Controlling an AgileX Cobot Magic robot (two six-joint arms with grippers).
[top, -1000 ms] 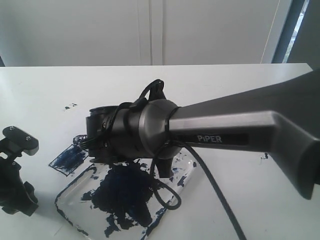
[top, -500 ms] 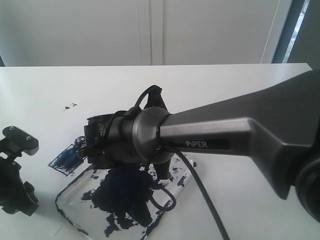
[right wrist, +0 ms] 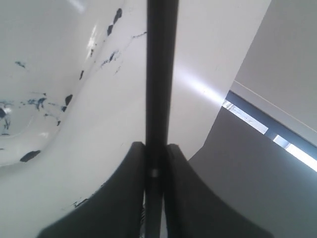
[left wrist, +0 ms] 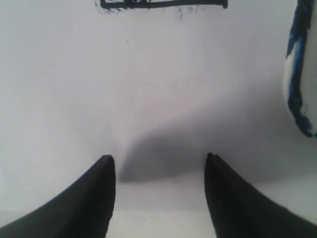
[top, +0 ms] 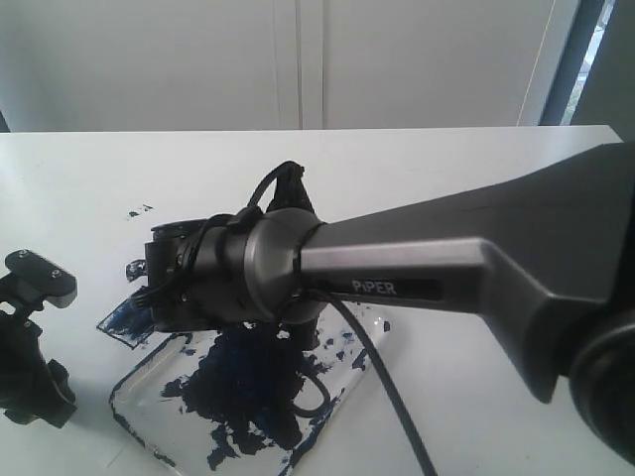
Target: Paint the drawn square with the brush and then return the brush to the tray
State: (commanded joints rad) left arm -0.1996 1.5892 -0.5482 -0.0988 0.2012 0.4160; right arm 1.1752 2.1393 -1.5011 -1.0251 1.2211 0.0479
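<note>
Exterior view, in the way: the right arm (top: 417,263) is reaching in from the right across the middle of the white table (top: 446,169), and its wrist is hiding its own gripper and the brush here.
Exterior view, tray: one clear tray (top: 134,402), smeared with dark blue paint, is lying at the near edge, partly under the wrist.
Exterior view, drawn square: one drawn square (top: 121,319), streaked blue, is lying just beside the tray, and the wrist is covering part of it.
Exterior view, around: one black cable (top: 382,387) is hanging over the tray, a few paint specks (top: 139,210) are showing further back, and the left gripper (top: 30,337) is sitting at the left edge.
Left wrist view, jaws: the two fingers are standing wide apart, with only bare paper between them.
Left wrist view, around: the square's black outline and the tray's blue-smeared rim are showing at the picture's edges.
Right wrist view, jaws: the right gripper (right wrist: 155,146) is clamping the one brush (right wrist: 161,69), whose thin black handle is running straight out between the fingers; its tip is hidden.
Right wrist view, around: the paint-flecked tray is lying beside the handle.
</note>
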